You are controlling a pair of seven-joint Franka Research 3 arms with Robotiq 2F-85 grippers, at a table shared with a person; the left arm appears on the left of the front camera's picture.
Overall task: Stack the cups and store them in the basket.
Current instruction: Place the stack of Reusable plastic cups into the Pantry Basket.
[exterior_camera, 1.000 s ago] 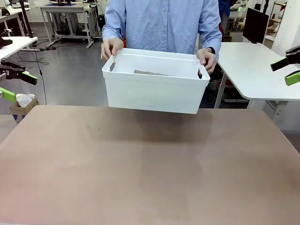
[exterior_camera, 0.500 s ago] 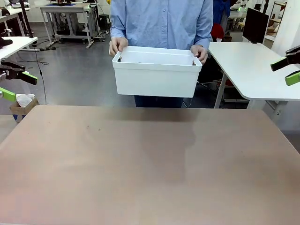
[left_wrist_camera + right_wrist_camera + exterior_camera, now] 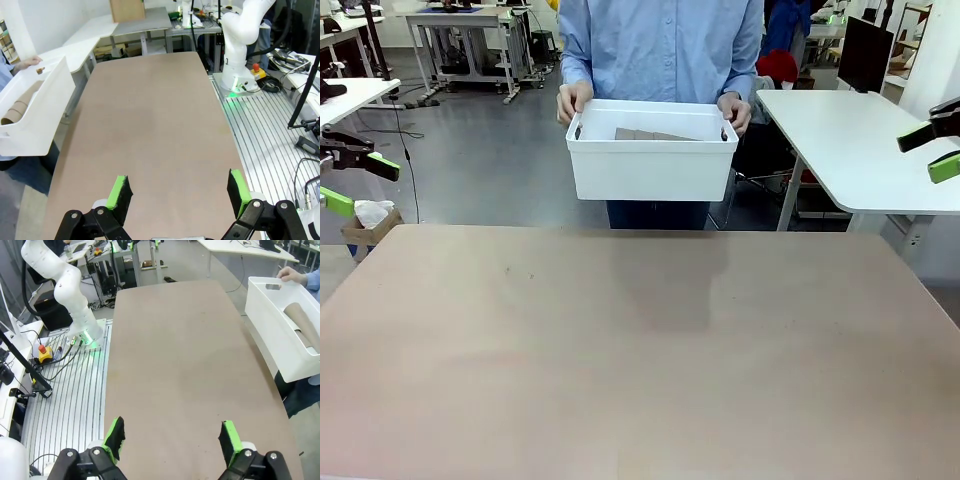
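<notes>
**Basket lifted clear of the worktop, cups lying inside**

Held in the air at upper centre of the front view: the large white rectangular plastic basket [image 3: 652,165], gripped at both short ends by the person's hands, one hand [image 3: 574,100] on the picture's left rim and the other hand [image 3: 735,110] on the right. Inside, lying on their sides, tan-brown tapered matte cups [image 3: 650,134], seemingly nested; exact count impossible to tell, and no mint green one visible. Same basket at the left edge of the left wrist view [image 3: 37,117] and at the right edge of the right wrist view [image 3: 280,332], tilted, with a long tan stack [image 3: 304,330] resting in it.

Judged as the closing step: storing apparently done, basket being carried off. Best handled by keeping both arms parked wide at the frame edges, with no reach toward the middle while the hands carry the load.

Left tool [image 3: 177,192] with green pads spread fully apart, holding nothing. Right tool [image 3: 172,437] likewise spread apart and empty.

Broad matte brown worktop [image 3: 640,350] across the lower two thirds of the front view, smooth, faintly mottled. Beyond it, grey floor, white desks [image 3: 860,140] at upper right, and metal-framed benches at upper left.
</notes>
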